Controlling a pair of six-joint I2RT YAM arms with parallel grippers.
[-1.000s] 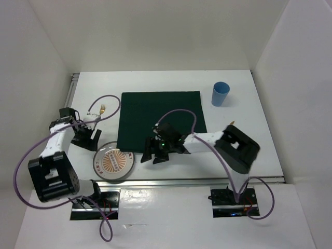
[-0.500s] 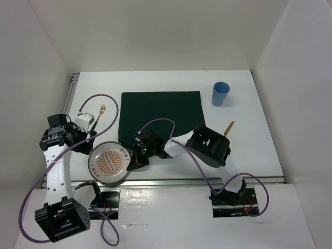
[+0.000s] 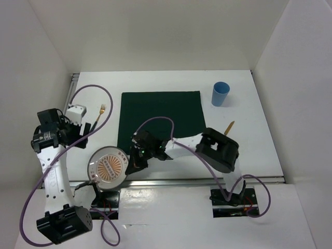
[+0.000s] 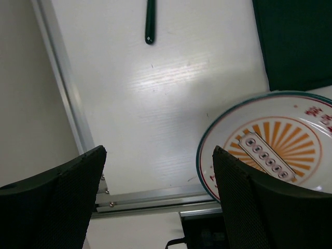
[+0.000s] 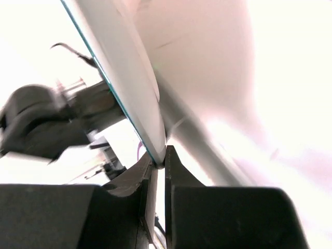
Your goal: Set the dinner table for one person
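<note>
A white plate (image 3: pixel 108 167) with an orange sunburst and a green rim lies at the near left of the dinner table (image 3: pixel 244 150). My right gripper (image 3: pixel 136 158) is shut on its right rim; the right wrist view shows the plate (image 5: pixel 129 93) edge-on, its rim pinched at my right gripper (image 5: pixel 158 162). My left gripper (image 3: pixel 78 137) hangs open above the table, left of the plate. In the left wrist view the plate (image 4: pixel 270 145) lies behind the right fingertip of my left gripper (image 4: pixel 158 155), apart from it.
A dark green placemat (image 3: pixel 161 122) lies mid-table. A fork (image 3: pixel 98 115) with a gold head and dark handle rests left of it. A blue cup (image 3: pixel 220 94) stands at the back right, a gold knife (image 3: pixel 229 127) below it. A metal rail (image 4: pixel 150 199) runs along the near edge.
My right gripper reached left and shut on the plate's rim; the plate shifted slightly toward the near left. My left arm drew back to the left and rose, jaws still open.
</note>
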